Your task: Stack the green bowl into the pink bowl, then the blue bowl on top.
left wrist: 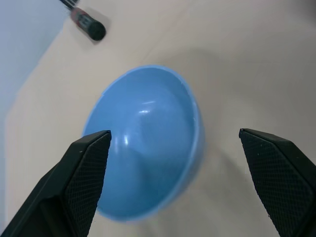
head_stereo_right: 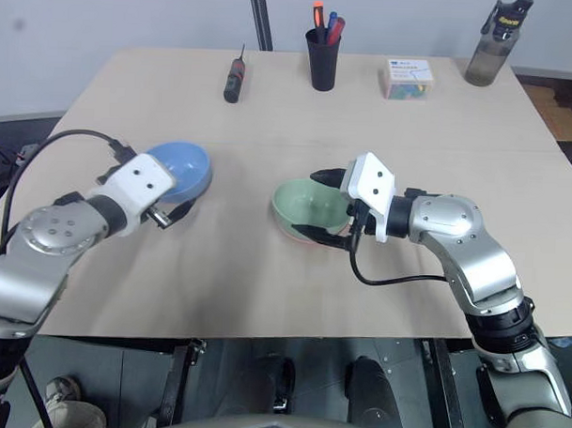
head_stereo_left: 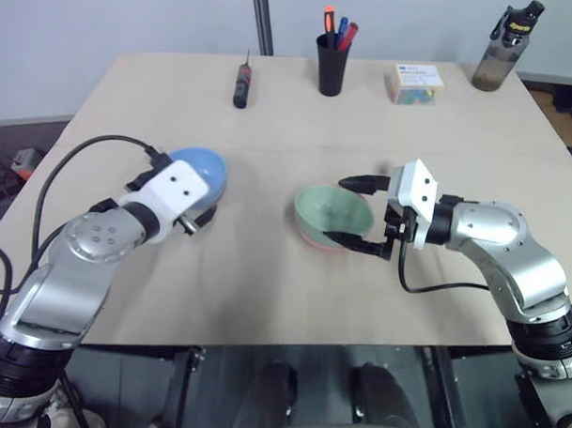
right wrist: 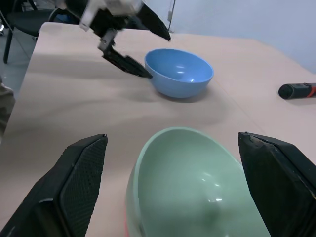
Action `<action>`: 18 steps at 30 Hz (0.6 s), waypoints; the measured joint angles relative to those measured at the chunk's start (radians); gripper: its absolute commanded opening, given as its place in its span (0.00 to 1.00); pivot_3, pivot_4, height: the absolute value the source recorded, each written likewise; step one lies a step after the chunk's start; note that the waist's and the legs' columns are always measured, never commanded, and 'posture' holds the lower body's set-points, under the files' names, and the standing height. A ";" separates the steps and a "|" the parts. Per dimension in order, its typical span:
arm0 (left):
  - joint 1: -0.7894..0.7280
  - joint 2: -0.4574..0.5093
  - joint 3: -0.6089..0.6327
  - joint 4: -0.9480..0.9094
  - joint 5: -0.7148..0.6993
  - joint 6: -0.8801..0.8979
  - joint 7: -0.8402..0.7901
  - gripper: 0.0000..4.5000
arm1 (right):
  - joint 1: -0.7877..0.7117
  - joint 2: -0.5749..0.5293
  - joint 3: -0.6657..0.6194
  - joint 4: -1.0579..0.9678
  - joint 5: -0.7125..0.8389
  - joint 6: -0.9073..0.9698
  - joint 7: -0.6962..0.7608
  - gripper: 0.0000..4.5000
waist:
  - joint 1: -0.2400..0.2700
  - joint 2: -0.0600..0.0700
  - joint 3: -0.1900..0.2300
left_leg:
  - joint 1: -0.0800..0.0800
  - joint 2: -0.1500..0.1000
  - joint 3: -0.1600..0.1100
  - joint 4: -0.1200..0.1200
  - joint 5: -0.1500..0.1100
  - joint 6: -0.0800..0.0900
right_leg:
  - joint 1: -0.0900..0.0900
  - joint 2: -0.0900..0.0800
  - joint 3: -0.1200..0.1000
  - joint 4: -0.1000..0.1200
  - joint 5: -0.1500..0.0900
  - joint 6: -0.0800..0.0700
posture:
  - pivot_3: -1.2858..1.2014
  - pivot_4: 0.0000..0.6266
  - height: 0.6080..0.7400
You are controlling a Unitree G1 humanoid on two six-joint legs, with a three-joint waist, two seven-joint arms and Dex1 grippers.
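Right gripper (head_stereo_left: 361, 215) is spread wide, jaws either side of the green bowl (head_stereo_left: 331, 214), nothing pinched. Green bowl is seated in the pink bowl (head_stereo_left: 313, 240), of which a sliver of rim is seen beneath. First stack judged done. Left gripper (right wrist: 137, 46) is spread wide at the blue bowl (left wrist: 148, 143), empty, near the table (head_stereo_left: 265, 288) edge. Next: rim to be pinched, bowl lifted over the green one.
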 measured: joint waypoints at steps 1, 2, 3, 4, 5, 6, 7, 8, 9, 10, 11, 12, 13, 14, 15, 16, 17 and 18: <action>-0.006 0.004 -0.020 0.010 0.013 0.003 -0.004 0.89 | 0.000 0.001 0.000 0.000 0.000 -0.001 -0.002 1.00 | 0.000 0.000 0.000 | 0.000 0.000 0.000 0.000 0.000 0.000 | 0.000 0.000 0.000 0.000 0.000 0.000 | 0.52 0.24 1.00; -0.020 0.003 -0.051 0.031 0.035 0.008 -0.009 0.81 | 0.000 0.000 0.000 0.000 0.000 -0.003 -0.003 1.00 | 0.000 0.000 0.000 | 0.000 0.000 0.000 0.000 0.000 0.000 | 0.000 0.000 0.000 0.000 0.000 0.000 | 0.52 0.24 1.00; -0.029 0.002 -0.087 0.066 0.064 0.013 -0.015 0.73 | -0.001 0.001 0.000 0.000 0.000 -0.005 -0.005 1.00 | 0.001 0.000 0.000 | 0.000 0.000 0.000 0.000 0.000 0.000 | 0.000 0.001 0.000 0.000 0.000 0.000 | 0.52 0.24 1.00; -0.032 0.001 -0.098 0.078 0.071 0.014 -0.016 0.71 | -0.001 0.000 0.000 0.000 0.000 -0.005 -0.005 1.00 | 0.000 0.000 0.000 | 0.000 0.000 0.000 0.000 0.000 0.000 | 0.000 0.001 0.000 0.000 0.000 0.000 | 0.52 0.24 1.00; -0.044 -0.006 -0.110 0.095 0.080 0.019 -0.017 0.60 | 0.000 -0.001 -0.001 0.000 0.001 -0.006 -0.005 1.00 | 0.001 0.000 0.000 | 0.000 0.001 0.000 0.000 0.000 0.000 | 0.000 0.001 0.000 0.000 0.000 0.000 | 0.52 0.24 1.00; -0.064 -0.016 -0.120 0.116 0.093 0.029 -0.017 0.52 | -0.001 0.000 -0.001 0.000 0.003 -0.008 -0.005 1.00 | 0.002 0.000 0.000 | -0.001 0.001 -0.001 0.000 0.000 0.000 | 0.000 0.001 0.000 0.000 0.000 0.000 | 0.52 0.24 1.00; -0.073 -0.021 -0.123 0.125 0.101 0.034 -0.017 0.42 | -0.001 0.001 -0.001 0.000 0.006 -0.009 -0.004 1.00 | 0.003 -0.001 0.000 | -0.001 0.001 -0.001 0.001 0.000 0.000 | 0.000 0.001 -0.001 0.000 0.000 0.000 | 0.52 0.24 1.00; -0.091 -0.024 -0.125 0.143 0.111 0.038 -0.017 0.34 | -0.001 0.001 -0.002 0.000 0.014 -0.011 -0.004 1.00 | 0.004 -0.001 0.000 | -0.002 0.000 -0.001 0.001 0.000 0.000 | 0.000 0.000 -0.001 0.000 0.000 0.000 | 0.52 0.24 1.00; -0.101 -0.025 -0.125 0.152 0.119 0.038 -0.018 0.27 | -0.001 0.001 -0.006 0.000 0.019 -0.012 -0.004 1.00 | 0.004 -0.001 0.000 | -0.002 0.000 -0.001 0.001 0.000 0.000 | 0.000 0.000 -0.001 0.000 0.000 0.000 | 0.52 0.24 1.00; -0.106 -0.026 -0.125 0.157 0.124 0.038 -0.018 0.18 | -0.001 0.001 -0.011 0.000 0.023 -0.013 -0.004 1.00 | 0.003 -0.001 0.000 | -0.002 0.000 -0.001 0.001 0.000 0.000 | 0.000 0.000 -0.001 0.000 0.000 0.000 | 0.52 0.24 1.00; -0.109 -0.026 -0.125 0.159 0.127 0.037 -0.021 0.10 | -0.001 0.001 -0.017 0.000 0.025 -0.014 -0.005 1.00 | 0.003 -0.001 0.000 | -0.002 0.001 -0.001 0.001 0.000 0.000 | 0.000 0.000 -0.001 0.000 0.000 0.000 | 0.52 0.24 1.00; -0.111 -0.029 -0.125 0.162 0.130 0.036 -0.025 0.04 | -0.001 0.001 -0.020 0.000 0.027 -0.015 -0.005 1.00 | 0.003 -0.001 0.000 | -0.002 0.001 -0.001 0.001 0.000 0.000 | -0.001 0.000 -0.001 0.000 0.000 0.000 | 0.52 0.24 1.00; -0.111 -0.032 -0.125 0.168 0.130 0.036 -0.029 0.01 | -0.001 0.001 -0.021 0.000 0.028 -0.016 -0.005 1.00 | 0.003 -0.001 0.000 | -0.003 0.001 -0.001 0.001 0.000 0.000 | -0.001 0.000 -0.001 0.000 0.000 0.000 | 0.52 0.24 1.00; -0.112 -0.037 -0.123 0.174 0.133 0.032 -0.039 0.01 | -0.001 0.000 -0.023 0.000 0.029 -0.017 -0.005 1.00 | 0.002 -0.001 0.000 | -0.004 0.001 -0.001 0.002 0.000 0.000 | -0.002 0.000 -0.001 0.000 0.000 0.000 | 0.52 0.24 1.00; -0.112 -0.040 -0.123 0.173 0.130 0.027 -0.048 0.01 | -0.001 0.000 -0.027 0.000 0.029 -0.018 -0.006 1.00 | 0.003 -0.001 0.000 | -0.004 0.001 -0.002 0.002 0.000 0.000 | -0.002 0.000 -0.001 0.000 0.000 0.000 | 0.52 0.24 1.00; -0.112 -0.046 -0.120 0.172 0.123 0.019 -0.061 0.01 | -0.001 -0.002 -0.030 0.000 0.029 -0.019 -0.006 1.00 | 0.003 -0.001 0.000 | -0.004 0.001 -0.002 0.002 0.000 0.000 | -0.002 0.000 -0.002 0.000 0.000 0.000 | 0.52 0.24 1.00; -0.112 -0.058 -0.108 0.165 0.105 0.010 -0.080 0.01 | -0.001 -0.006 -0.035 0.000 0.029 -0.020 -0.007 1.00 | 0.003 -0.001 0.000 | -0.006 0.001 -0.002 0.003 0.000 0.000 | -0.003 0.000 -0.002 0.000 0.000 0.000 | 0.52 0.24 1.00; -0.114 -0.073 -0.092 0.143 0.081 -0.001 -0.101 0.01 | 0.000 -0.011 -0.041 0.000 0.028 -0.020 -0.009 1.00 | 0.004 -0.001 0.000 | -0.008 0.001 -0.003 0.004 0.000 0.000 | -0.004 0.000 -0.003 0.000 0.000 0.000 | 0.52 0.24 1.00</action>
